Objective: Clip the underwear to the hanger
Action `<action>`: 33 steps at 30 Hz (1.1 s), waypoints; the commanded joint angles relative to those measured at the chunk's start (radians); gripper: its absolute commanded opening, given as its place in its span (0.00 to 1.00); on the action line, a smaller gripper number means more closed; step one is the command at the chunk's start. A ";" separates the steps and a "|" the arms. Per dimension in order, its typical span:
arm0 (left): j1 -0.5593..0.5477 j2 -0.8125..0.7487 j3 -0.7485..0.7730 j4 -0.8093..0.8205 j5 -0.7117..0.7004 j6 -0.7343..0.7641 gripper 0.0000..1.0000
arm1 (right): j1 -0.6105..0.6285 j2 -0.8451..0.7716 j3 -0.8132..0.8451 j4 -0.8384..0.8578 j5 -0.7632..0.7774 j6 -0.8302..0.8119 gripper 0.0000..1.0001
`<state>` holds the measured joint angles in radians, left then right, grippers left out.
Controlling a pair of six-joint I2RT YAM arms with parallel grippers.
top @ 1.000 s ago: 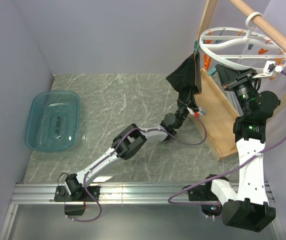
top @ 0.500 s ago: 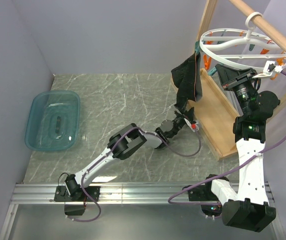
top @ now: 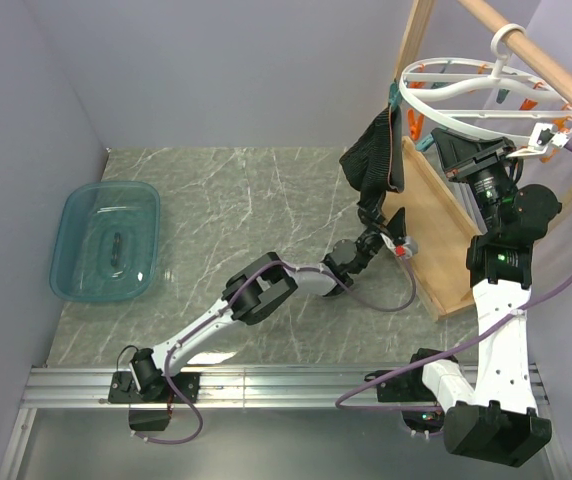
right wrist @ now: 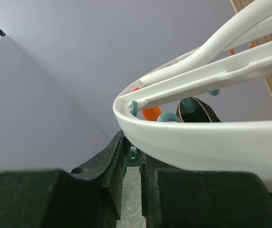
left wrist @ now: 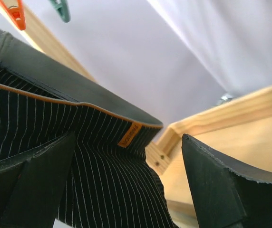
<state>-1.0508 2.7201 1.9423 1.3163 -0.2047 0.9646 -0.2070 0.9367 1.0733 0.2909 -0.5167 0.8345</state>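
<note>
Hanging from the left rim of the hanger (top: 463, 90), by a teal pin (top: 394, 98) as far as can be told: the underwear (top: 374, 155), black, drooping in a loose fold. In the left wrist view, shows fine pinstripes, a dark waistband edged in orange and a small orange label (left wrist: 130, 135).

Directly beneath its lower hem: the left gripper (top: 378, 222), pointing up, fingers (left wrist: 212, 190) spread wide with nothing between them. Cloth close by the left-hand pad; contact hard to judge. Above, at the top of that view, an orange pin (left wrist: 13, 13) and another teal pin (left wrist: 60, 9).

At the ring's near edge, left of its middle: the right gripper (top: 544, 135), jaws drawn nearly together and pinching a teal pin that hangs from the white rim, with the forearm tucked under the ring. More orange pins (top: 416, 125) dangling just right of the garment.

Crowding the spot: the wooden rack, its post (top: 421, 30) rising just behind the underwear and its slanted panel (top: 436, 235) just beside the left gripper on the right. Hook looped over the rack's top rail (top: 536, 50).

Well apart, at the far left of the marble table (top: 246, 200): a clear teal tub (top: 106, 240) with something small and dark in it. Purple walls on the left and far sides.
</note>
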 commanded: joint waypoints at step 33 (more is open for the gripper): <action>0.060 0.009 0.179 0.371 -0.082 0.039 0.99 | 0.040 -0.030 0.005 0.019 -0.066 0.038 0.00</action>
<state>-0.9947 2.7892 2.1162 1.3121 -0.2863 1.0046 -0.1982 0.9314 1.0714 0.2905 -0.5079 0.8597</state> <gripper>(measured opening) 0.993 0.190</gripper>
